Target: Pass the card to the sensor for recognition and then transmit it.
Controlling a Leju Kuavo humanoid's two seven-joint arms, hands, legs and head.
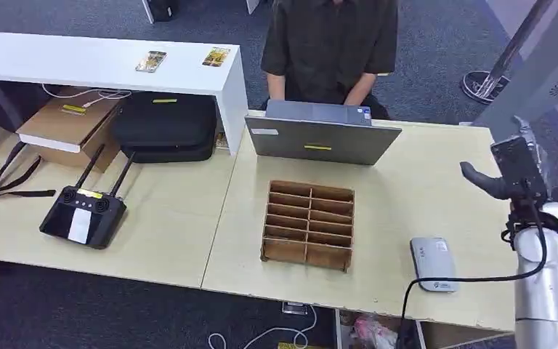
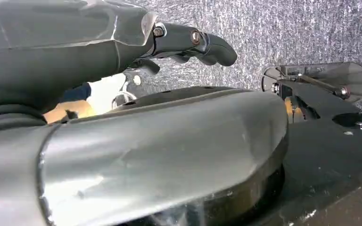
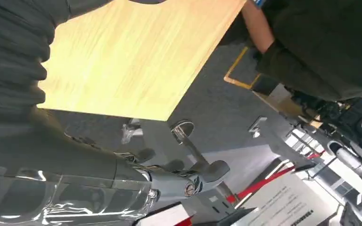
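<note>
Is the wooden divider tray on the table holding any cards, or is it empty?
Empty, as far as visible: the wooden divider tray shows bare brown compartments, no cards.

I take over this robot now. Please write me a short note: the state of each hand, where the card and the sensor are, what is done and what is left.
Left hand: hangs by the body over the carpet, fingers loosely out, holding nothing.
Right hand: raised beside the table's right edge; I cannot tell whether it holds a card.
Sensor: grey, on the table's near right part, nothing on it.
Two card-like things lie on the white shelf, far left.
Done: nothing that I can confirm.
Left: bring a card to the sensor, then pass it on.
</note>
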